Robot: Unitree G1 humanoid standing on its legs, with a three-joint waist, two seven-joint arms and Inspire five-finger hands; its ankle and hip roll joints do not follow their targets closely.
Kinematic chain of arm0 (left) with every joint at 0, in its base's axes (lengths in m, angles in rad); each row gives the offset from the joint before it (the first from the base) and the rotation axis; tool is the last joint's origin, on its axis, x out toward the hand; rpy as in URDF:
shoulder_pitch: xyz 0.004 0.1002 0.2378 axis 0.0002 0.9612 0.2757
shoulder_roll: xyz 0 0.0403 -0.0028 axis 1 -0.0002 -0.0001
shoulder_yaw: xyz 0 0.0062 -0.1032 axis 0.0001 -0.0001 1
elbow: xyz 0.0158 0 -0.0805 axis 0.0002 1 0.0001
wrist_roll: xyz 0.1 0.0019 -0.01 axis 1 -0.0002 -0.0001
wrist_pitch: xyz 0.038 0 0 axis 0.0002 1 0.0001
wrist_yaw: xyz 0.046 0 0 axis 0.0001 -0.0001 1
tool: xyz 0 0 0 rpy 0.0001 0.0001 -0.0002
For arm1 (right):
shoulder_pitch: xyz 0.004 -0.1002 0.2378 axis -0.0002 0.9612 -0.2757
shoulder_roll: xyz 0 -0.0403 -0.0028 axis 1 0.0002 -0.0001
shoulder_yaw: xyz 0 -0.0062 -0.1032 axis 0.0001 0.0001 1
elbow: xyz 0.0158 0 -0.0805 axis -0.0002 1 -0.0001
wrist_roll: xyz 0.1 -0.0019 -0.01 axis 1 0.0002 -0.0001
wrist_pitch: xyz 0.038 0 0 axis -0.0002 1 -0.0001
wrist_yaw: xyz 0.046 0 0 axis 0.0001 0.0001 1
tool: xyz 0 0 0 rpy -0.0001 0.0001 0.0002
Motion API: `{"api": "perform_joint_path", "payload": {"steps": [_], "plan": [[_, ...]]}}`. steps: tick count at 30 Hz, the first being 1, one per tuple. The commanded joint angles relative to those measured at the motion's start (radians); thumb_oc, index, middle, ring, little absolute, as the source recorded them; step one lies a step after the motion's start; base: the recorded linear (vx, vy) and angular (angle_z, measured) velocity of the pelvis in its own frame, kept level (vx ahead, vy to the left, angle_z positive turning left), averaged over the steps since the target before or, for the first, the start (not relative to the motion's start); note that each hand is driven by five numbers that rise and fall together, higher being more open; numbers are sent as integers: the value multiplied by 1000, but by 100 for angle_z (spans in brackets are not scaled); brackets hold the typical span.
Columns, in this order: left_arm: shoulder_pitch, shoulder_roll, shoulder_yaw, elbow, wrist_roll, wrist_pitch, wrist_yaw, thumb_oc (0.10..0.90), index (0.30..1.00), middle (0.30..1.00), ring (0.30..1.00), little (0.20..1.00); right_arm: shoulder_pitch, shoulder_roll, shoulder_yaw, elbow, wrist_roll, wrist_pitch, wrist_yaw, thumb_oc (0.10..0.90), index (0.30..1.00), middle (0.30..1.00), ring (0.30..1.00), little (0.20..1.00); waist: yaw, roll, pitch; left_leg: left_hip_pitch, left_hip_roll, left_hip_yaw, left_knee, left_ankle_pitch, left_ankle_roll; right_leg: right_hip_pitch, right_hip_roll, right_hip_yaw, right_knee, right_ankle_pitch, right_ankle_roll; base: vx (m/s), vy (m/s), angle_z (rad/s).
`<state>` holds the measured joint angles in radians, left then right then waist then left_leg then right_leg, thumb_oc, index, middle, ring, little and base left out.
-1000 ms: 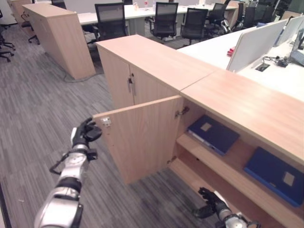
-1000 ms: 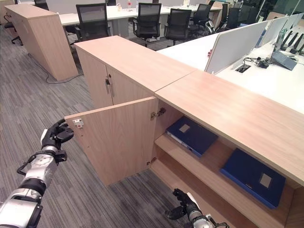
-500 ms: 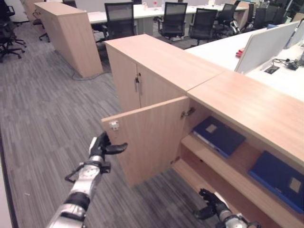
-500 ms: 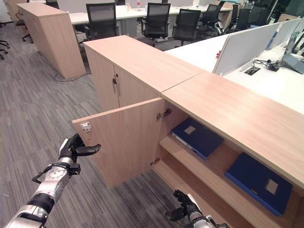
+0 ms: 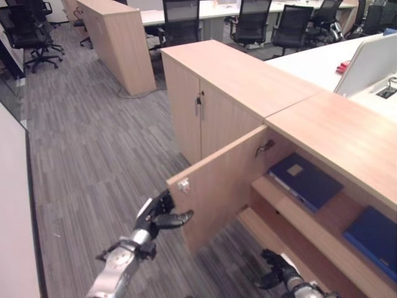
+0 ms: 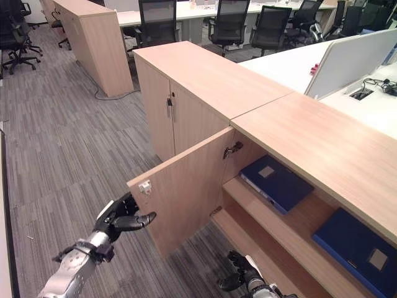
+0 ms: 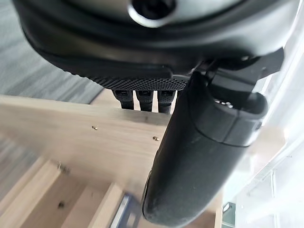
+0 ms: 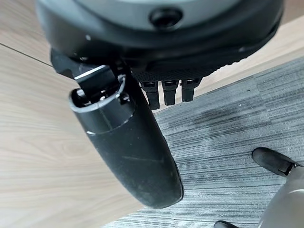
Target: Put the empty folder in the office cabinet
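**Cabinet door ajar, left hand at its free edge**

The office cabinet [image 6: 291, 180] stands with 1 door [image 6: 186, 192] swung out over the grey carpet [image 6: 68, 167], hinged at the cabinet's front edge and free at its outer edge, where a small white catch [image 6: 144, 186] sits near the top corner. The left hand [image 6: 121, 217] hangs just beside that free edge, lower than the catch, fingers loosely spread and thumb pointing at the door, clasping nothing; whether it touches the wood cannot be told. The right hand [image 6: 242, 276] is low in front of the bottom shelf's front edge, fingers relaxed and empty.

Inside, 2 blue folders lie flat on the upper shelf [image 6: 298, 220]: the near folder [image 6: 276, 183] just behind the hinge side, the far folder [image 6: 356, 245] towards the shelf's right end, with bare shelf between them.

Open carpet stretches to the left of the door. A closed cabinet [image 6: 186, 93] of the same height adjoins the open one's left end. Farther back stand another wooden unit [image 6: 93, 37], office chairs [image 6: 158, 22] and white desks [image 6: 322, 68].
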<state>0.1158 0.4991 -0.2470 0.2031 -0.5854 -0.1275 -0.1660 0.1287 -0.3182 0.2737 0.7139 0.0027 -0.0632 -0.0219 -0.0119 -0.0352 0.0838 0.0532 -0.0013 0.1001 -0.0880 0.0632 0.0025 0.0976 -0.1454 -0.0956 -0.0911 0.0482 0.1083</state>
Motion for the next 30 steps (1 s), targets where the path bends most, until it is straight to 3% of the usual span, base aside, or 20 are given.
{"api": "perform_joint_path", "payload": {"steps": [1, 8, 12, 13, 14, 16, 17, 19, 21, 22, 26, 29, 30], "plan": [[-73, 34, -41, -197, -27, -45, -153, 800, 900, 900, 900, 900, -56, -22, -54, -11, -4, -57, -13, 800, 900, 900, 900, 900, 8, 13, -6, 101, 10, -31, 1, -176, -10, -32, -50, -25, 91, -26, 76, -29, 22, -4], [-72, 25, -88, -273, -39, -27, -169, 800, 900, 900, 900, 900, -83, -10, -48, 14, -4, -55, -25, 800, 900, 900, 900, 900, 6, 19, 17, 86, 10, -16, 1, -170, -7, -74, -54, -29, 121, -13, 83, -43, 4, -2], [-150, 17, -133, -287, -7, -40, -158, 800, 900, 900, 900, 900, -147, -8, -26, -9, -11, -50, -36, 800, 900, 900, 900, 900, -1, 36, 56, 47, 27, 50, 1, -154, -11, -160, -82, -105, 213, 23, 110, -190, -20, -48], [-170, 9, -145, -285, -5, -41, -151, 800, 900, 900, 900, 900, -159, -10, -22, -18, -14, -48, -39, 800, 900, 900, 900, 900, -1, 41, 65, 44, 33, 67, 1, -147, -12, -178, -97, -137, 248, 30, 112, -140, 6, -72], [-190, 5, -153, -292, -20, -35, -145, 800, 900, 900, 900, 900, -191, -9, -9, -15, -20, -42, -46, 800, 900, 900, 900, 900, 21, 66, 66, 33, 59, 131, 1, -131, -12, -183, -160, -324, 331, 4, 92, -127, 4, -71], [-190, 5, -153, -293, -20, -34, -145, 800, 900, 900, 900, 900, -191, -9, -9, -15, -20, -42, -46, 800, 900, 900, 900, 900, 20, 65, 70, 39, 58, 129, 2, -138, -12, -181, -165, -323, 346, -9, 94, -67, -25, -100], [-183, 8, -151, -303, -29, -30, -152, 800, 900, 900, 900, 900, -191, -7, -2, -7, -24, -46, -43, 800, 900, 900, 900, 900, 24, 65, 62, 35, 67, 178, 9, -135, -12, -162, -178, -374, 373, -31, 86, -73, -104, -87], [-176, 8, -149, -307, -27, -26, -155, 800, 900, 900, 900, 900, -187, -4, -3, -2, -21, -46, -42, 800, 900, 900, 900, 900, 24, 59, 59, 37, 67, 198, 9, -134, -12, -154, -173, -357, 368, -37, 87, -43, -114, -42], [-164, 3, -146, -306, -31, -26, -168, 800, 900, 900, 900, 900, -181, -12, -8, -2, -22, -45, -42, 800, 900, 900, 900, 900, 22, 50, 46, 39, 70, 222, 12, -129, -21, -120, -147, -326, 279, -58, 82, 15, -182, -38], [-154, -12, -138, -297, -34, -31, -159, 800, 900, 900, 900, 900, -182, -20, -13, 2, -12, -45, -45, 800, 900, 900, 900, 900, 11, 55, 33, 40, 79, 238, 16, -120, -33, -102, -115, -288, 206, -58, 76, 18, -179, -42], [-152, -37, -130, -284, -45, -36, -141, 800, 900, 900, 900, 900, -184, -38, -9, -3, -1, -45, -43, 800, 900, 900, 900, 900, -13, 74, 29, 56, 111, 273, 24, -105, -56, -78, -61, -237, 139, -61, 58, 19, -207, -78], [-181, -89, -139, -251, -63, -29, -123, 800, 900, 900, 900, 900, -170, -65, -16, -9, 30, -47, -39, 800, 900, 900, 900, 900, -69, 68, 51, 35, 216, 331, 204, -101, -107, -48, 8, -163, 113, -108, 8, 8, -317, -92], [-186, -101, -145, -240, -69, -24, -119, 800, 900, 900, 900, 900, -161, -70, -25, -3, 38, -42, -43, 800, 900, 900, 900, 900, -73, 67, 59, 16, 256, 332, 262, -56, -127, -25, 30, -148, 97, -116, -8, 31, -224, -64]]}}
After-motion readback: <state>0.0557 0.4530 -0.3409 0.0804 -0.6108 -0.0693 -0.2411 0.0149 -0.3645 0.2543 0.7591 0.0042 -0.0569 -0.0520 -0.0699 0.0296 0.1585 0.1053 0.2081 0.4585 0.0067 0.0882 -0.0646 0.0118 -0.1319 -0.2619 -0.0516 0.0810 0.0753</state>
